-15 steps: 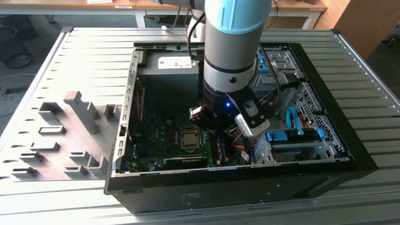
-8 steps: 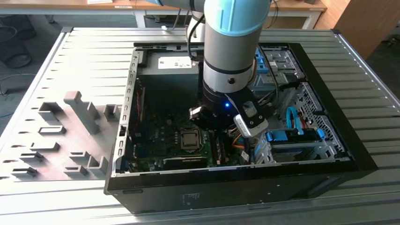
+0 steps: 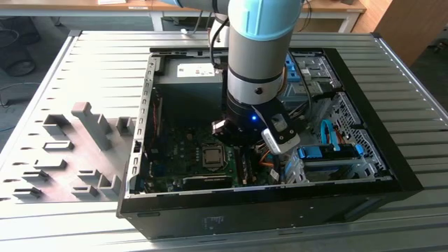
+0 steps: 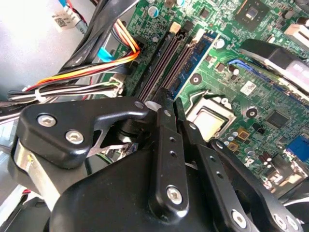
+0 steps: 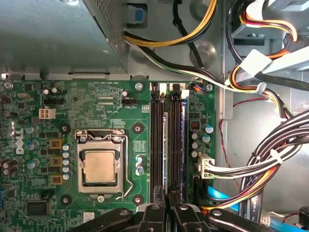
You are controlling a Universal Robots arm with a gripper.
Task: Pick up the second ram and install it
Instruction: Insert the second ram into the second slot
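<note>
My gripper reaches down into the open computer case, over the long black memory slots beside the processor socket. Its fingers stand close together, shut on the near end of the second ram. That ram stands on edge along one slot and shows as a thin pale line. Whether it sits fully down in the slot, I cannot tell. Another stick with a blue-green board stands in a neighbouring slot. In the exterior view the gripper is low over the motherboard.
The processor socket lies beside the slots. Bundles of coloured cables run close on the other side, next to the drive bay. Grey fixture blocks stand on the slatted table at the exterior view's left.
</note>
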